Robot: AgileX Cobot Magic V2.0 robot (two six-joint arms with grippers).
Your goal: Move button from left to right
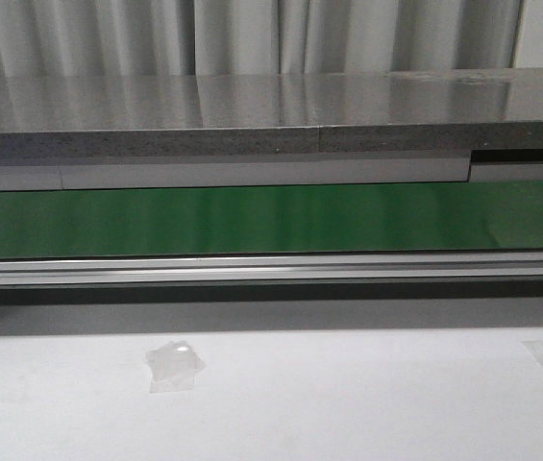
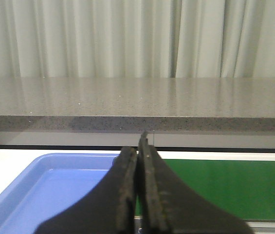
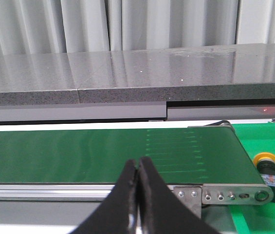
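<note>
The button (image 3: 268,168), a yellow-orange round cap on a black body with small red and blue marks, lies on a green mat just past the right end of the green conveyor belt (image 3: 103,148), seen only in the right wrist view. My right gripper (image 3: 137,163) is shut and empty, in front of the belt's near rail and apart from the button. My left gripper (image 2: 138,146) is shut and empty, above the edge of a blue tray (image 2: 45,195). Neither gripper shows in the front view.
The green belt (image 1: 271,219) runs across the front view behind an aluminium rail (image 1: 271,269). A grey stone shelf (image 1: 252,115) stands behind it, with curtains beyond. Two pieces of clear tape (image 1: 173,363) lie on the white table.
</note>
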